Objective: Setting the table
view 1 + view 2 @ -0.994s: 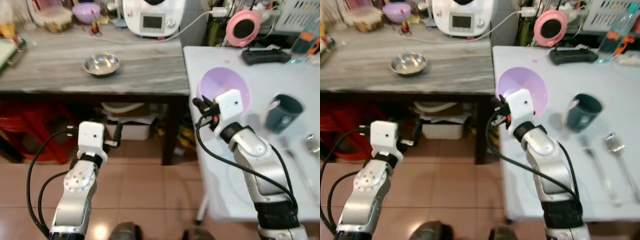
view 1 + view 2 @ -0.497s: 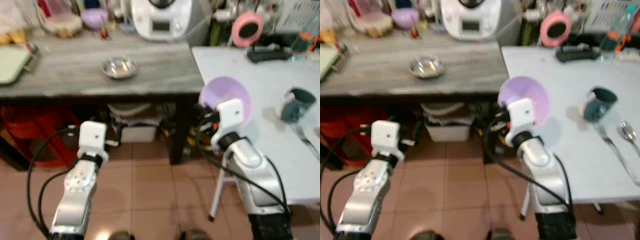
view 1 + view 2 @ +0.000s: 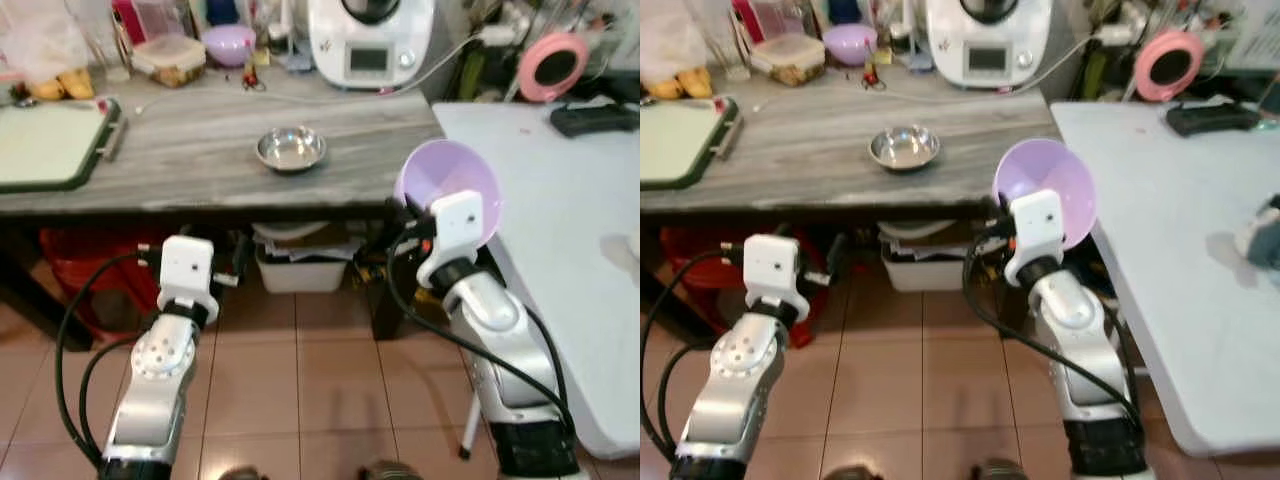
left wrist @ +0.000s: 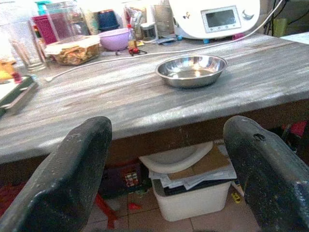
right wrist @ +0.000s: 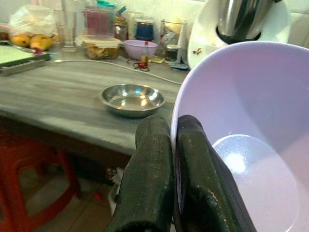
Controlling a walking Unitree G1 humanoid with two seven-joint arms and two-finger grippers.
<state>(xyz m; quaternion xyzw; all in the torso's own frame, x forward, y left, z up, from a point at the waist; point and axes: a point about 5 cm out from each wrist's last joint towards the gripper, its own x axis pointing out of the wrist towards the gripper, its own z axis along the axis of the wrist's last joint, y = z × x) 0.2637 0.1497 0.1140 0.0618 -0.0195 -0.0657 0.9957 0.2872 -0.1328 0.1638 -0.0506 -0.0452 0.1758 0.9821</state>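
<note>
- Green-rimmed tray: lay flat at the far left end of the grey wooden counter.
- Lidded food container and small purple bowl: stood at the back of the counter, side by side.
- Your left gripper: held in the air in front of the counter's front edge, fingers spread wide apart and holding nothing; the left wrist view looked between them at the counter.
- Steel bowl: sat alone near the middle of the counter, apart from both of your grippers.
- White kitchen appliance: stood at the back of the counter, its cable running off to the right.
- Your right gripper: raised by the counter's right corner, fingers pressed together on the rim of the lilac bowl, one inside and one outside the wall.
- Lilac bowl: held tilted in the air between counter and table, resting on neither.
- White table: stood to your right.
- Pink round object: stood upright beyond the table's far edge.
</note>
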